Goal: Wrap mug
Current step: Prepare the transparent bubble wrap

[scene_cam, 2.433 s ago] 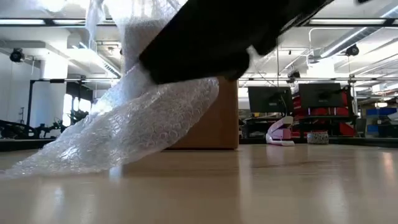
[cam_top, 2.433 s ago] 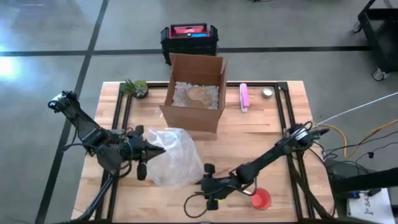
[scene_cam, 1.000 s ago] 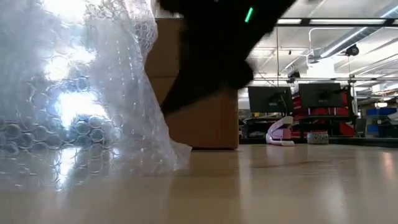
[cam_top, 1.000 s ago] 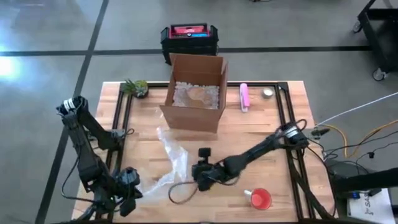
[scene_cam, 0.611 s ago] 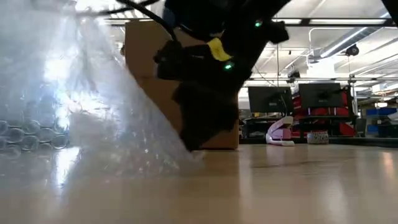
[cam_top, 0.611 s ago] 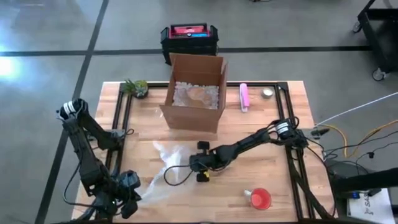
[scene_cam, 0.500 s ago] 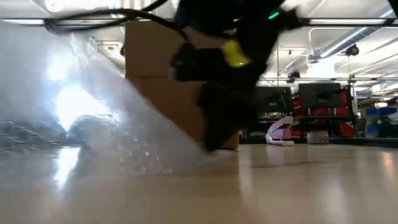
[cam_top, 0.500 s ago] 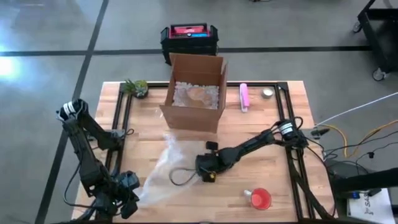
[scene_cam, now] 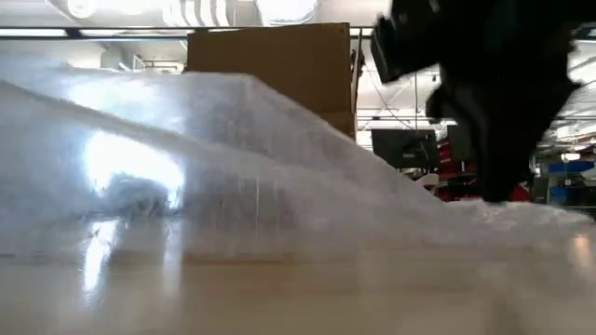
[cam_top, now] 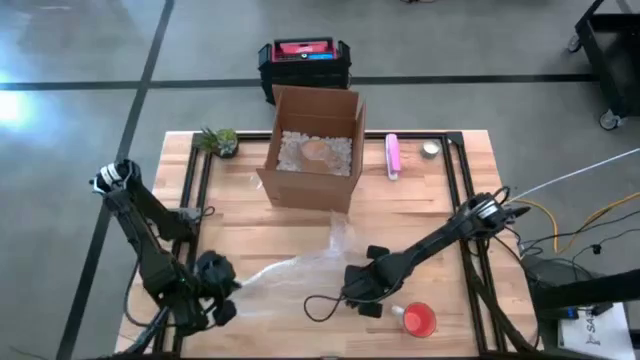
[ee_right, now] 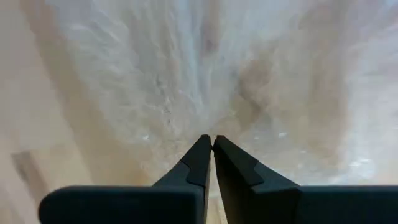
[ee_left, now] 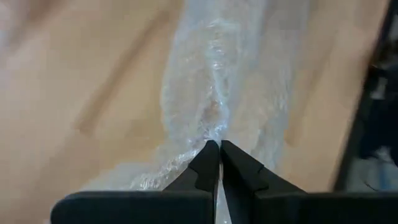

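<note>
A sheet of clear bubble wrap lies stretched low over the table's near middle; it fills the low view. My left gripper is shut on its left end. My right gripper is shut on its right part. The red mug stands on the table near the front edge, right of my right gripper and apart from the wrap. My left gripper pinches a gathered, bunched bit of the wrap's left end between its two fingertips, coming low from the table's left. The wrap runs away from the fingers in drawn creases. My right gripper pinches the wrap's right part between its fingertips, coming from the table's right. The sheet spreads out ahead of the fingers, over the table; one layer or several, I cannot tell.
An open cardboard box with filling stands at the far middle. A small plant is at the far left, a pink object and a small round thing at the far right. A black and red case sits beyond the table.
My right gripper has gone toward the table's right and near edge with its part of the wrap. The wrap, which stood up high and bunched, now lies lower and drawn out between both grippers. My left gripper has shifted slightly toward the far edge.
</note>
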Action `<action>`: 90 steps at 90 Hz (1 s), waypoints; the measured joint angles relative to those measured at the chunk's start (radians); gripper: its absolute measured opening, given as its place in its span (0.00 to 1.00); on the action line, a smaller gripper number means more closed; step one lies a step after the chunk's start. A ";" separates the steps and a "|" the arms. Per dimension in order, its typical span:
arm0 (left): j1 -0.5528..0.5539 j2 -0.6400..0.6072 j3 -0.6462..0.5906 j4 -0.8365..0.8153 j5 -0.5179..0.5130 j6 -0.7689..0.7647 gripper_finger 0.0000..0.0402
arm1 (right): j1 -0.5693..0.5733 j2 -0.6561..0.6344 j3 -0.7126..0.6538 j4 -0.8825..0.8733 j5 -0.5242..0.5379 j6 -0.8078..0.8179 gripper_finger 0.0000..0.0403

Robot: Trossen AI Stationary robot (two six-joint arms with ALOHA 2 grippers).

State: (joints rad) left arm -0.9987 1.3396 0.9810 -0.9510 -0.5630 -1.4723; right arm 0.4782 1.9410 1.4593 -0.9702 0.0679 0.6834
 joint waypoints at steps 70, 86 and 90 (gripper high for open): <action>0.062 -0.037 0.083 -0.088 0.221 0.033 0.66 | -0.083 0.036 -0.003 0.155 0.265 -0.256 0.02; 0.017 0.000 0.011 0.061 0.214 0.017 0.68 | -0.106 0.115 -0.009 0.175 0.265 -0.288 0.02; 0.015 0.009 -0.016 0.109 0.215 0.024 0.67 | -0.106 0.136 -0.009 0.173 0.261 -0.283 0.02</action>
State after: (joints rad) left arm -0.9840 1.3491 0.9645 -0.8419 -0.3483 -1.4486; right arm 0.3721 2.0772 1.4506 -0.7973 0.3285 0.4001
